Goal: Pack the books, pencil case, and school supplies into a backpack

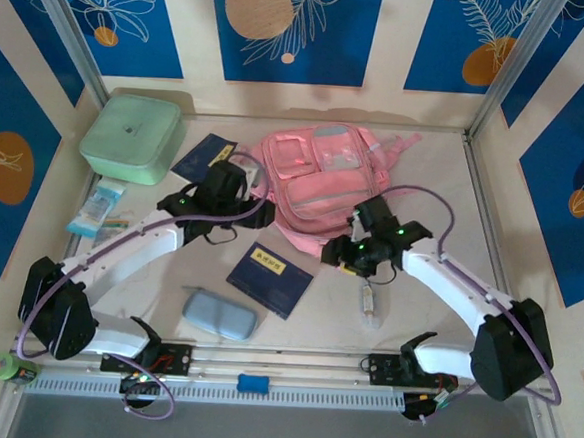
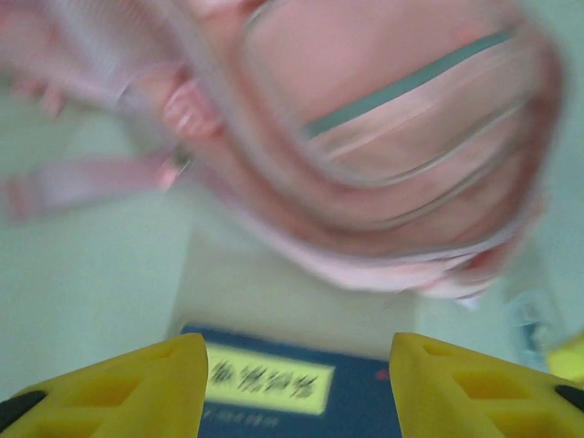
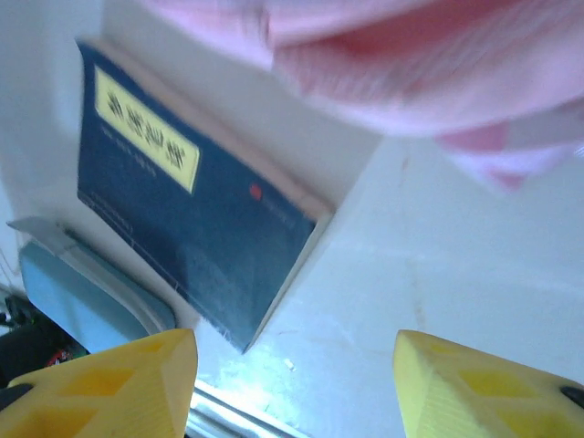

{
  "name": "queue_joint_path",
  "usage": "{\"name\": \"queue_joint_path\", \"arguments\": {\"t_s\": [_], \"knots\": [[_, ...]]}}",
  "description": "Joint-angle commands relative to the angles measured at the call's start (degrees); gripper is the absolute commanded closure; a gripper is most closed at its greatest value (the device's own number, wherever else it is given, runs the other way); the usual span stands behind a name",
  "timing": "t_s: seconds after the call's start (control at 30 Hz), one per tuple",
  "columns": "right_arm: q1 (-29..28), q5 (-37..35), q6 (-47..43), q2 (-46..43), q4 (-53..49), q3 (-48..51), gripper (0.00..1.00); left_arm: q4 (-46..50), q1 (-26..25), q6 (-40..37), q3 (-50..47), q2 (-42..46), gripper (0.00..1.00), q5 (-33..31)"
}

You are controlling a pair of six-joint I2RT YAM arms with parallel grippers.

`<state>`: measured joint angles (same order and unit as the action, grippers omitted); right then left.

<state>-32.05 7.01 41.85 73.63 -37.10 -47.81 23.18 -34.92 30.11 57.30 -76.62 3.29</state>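
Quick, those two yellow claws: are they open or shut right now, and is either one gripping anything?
Left gripper: open, fingers spread apart, holding nothing.
Right gripper: open, fingers spread apart, holding nothing.

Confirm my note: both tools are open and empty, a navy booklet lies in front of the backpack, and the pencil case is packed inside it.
One error: the pencil case is not packed. The top external view shows it on the table beside the navy booklet, outside the backpack. The left tool and right tool are indeed open and empty.
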Motion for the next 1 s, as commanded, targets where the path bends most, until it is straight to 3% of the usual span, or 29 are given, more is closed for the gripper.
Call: {"name": "queue_joint_path", "arguments": {"t_s": [0.0, 0.1, 0.23, 0.47, 0.6, 0.97], "knots": [[-2.6, 2.8, 5.2, 4.4, 6.3, 0.6, 0.41, 1.3, 0.9, 8.5, -5.8, 3.4, 0.43, -2.5], [-5.9, -1.6, 4.9, 7.3, 5.5, -0.7, 0.4, -0.4, 0.7, 16.5, -11.6, 6.1, 0.41, -1.3], [-6.5, -1.8, 4.7, 10.0, 6.5, -1.4, 0.39, -3.4, -1.1, 26.9, -17.9, 9.1, 0.38, -3.4], [-6.6, -3.2, 2.8, 13.5, 7.0, -4.4, 0.37, -4.7, -8.0, 42.7, -21.7, 9.1, 0.34, -9.7], [-6.5, -3.7, 1.3, 15.6, 7.3, -6.3, 0.35, -2.2, -10.1, 47.8, -22.5, 8.8, 0.32, -13.5], [-6.3, -2.8, -0.2, 19.8, 8.6, -7.9, 0.35, -7.9, -11.1, 52.8, -24.0, 1.7, 0.27, -10.8]]}}
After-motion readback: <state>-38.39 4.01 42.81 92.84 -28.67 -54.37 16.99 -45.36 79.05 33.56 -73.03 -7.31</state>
